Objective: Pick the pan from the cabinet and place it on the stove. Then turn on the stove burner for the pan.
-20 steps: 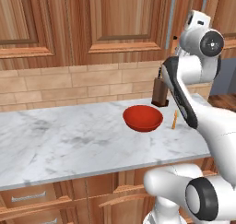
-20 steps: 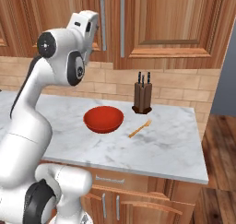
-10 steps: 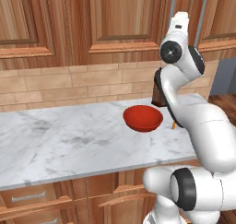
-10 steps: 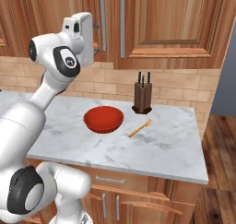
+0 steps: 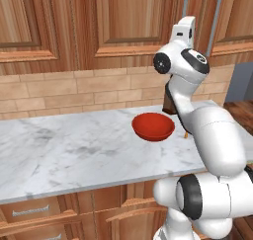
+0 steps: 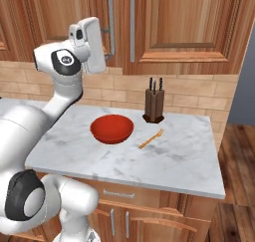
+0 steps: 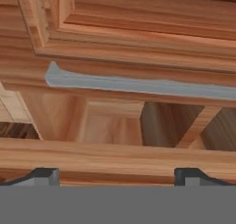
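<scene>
Red bowl (image 6: 112, 128) sits on the white marble counter (image 6: 179, 161), about mid-depth, toward the counter's right half. Brown wooden knife block (image 6: 154, 105) with dark-handled knives stands at the back edge against the tan brick backsplash (image 6: 199, 92), just right of the bowl. Thin wooden utensil (image 6: 151, 138) lies flat diagonally between bowl and right edge, apart from both. Lower drawers (image 5: 34, 212) with short silver handles under the front edge.

the tool (image 7: 117, 174) has swung left at the cabinet (image 7: 138, 57).
</scene>
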Robot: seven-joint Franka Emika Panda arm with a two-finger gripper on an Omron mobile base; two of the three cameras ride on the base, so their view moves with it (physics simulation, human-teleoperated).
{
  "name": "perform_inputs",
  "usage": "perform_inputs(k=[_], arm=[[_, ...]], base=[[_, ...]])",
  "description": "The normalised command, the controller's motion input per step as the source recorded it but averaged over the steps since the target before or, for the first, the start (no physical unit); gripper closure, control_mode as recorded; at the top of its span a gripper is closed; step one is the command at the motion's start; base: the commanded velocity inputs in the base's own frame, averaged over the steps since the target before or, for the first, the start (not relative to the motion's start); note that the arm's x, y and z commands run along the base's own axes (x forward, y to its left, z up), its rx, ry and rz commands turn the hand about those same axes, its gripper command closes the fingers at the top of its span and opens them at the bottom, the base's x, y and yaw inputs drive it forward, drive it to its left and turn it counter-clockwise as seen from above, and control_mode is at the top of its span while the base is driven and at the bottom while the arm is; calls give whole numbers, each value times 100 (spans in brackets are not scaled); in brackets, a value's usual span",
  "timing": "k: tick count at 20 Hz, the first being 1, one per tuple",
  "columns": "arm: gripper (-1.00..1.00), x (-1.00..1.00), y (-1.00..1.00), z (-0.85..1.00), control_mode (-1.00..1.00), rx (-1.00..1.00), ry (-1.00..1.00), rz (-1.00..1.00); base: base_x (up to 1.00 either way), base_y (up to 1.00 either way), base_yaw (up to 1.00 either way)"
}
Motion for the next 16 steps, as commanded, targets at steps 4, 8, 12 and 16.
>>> perform_inputs(k=[4, 8, 12, 16], arm=[[-100, 5, -16, 11, -100, -1, -2, -2], [-100, 0, -14, 2, -100, 0, -15, 0], [-100, 0, -8, 0, -100, 2, -10, 3], [-100, 2, -6, 0, -100, 4, -1, 4]], base=[[0, 0, 0], [0, 0, 0], [0, 0, 0], [0, 0, 0]])
